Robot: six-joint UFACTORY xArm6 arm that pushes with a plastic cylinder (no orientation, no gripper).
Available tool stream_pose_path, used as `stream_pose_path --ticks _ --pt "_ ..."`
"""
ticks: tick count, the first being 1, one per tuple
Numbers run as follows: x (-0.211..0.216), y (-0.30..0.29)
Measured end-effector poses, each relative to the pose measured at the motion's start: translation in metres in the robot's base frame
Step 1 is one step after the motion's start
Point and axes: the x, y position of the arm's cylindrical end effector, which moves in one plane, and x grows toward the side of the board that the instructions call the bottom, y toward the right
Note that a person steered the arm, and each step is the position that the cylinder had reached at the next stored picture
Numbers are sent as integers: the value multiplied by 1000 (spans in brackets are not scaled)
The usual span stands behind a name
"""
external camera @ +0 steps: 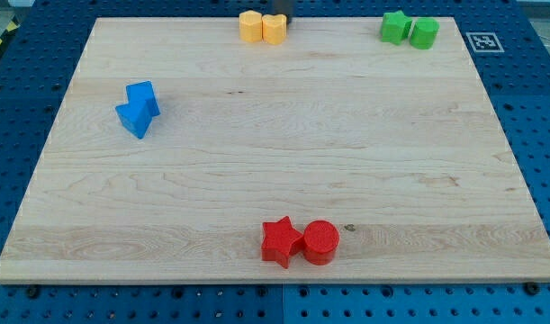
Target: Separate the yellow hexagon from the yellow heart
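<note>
Four pairs of small coloured blocks sit on a pale wooden board, with my tip at the view's top edge.

Going from the view's left: two blue blocks of unclear shape touch each other near the left edge. At the bottom centre a red star block touches a red cylinder block. At the top centre the yellow hexagon block sits touching the yellow heart block, the heart on the right. My tip, a dark rod end with no claw to open or hold anything, shows just above the heart, barely in view. At the top right a green block touches a green cylinder block.
</note>
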Motion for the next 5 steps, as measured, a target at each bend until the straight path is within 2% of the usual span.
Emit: stream_pose_path --ticks 1,3,4,5 --pt "11 -33" --pt "57 5" --pt "48 1" --pt "15 -22"
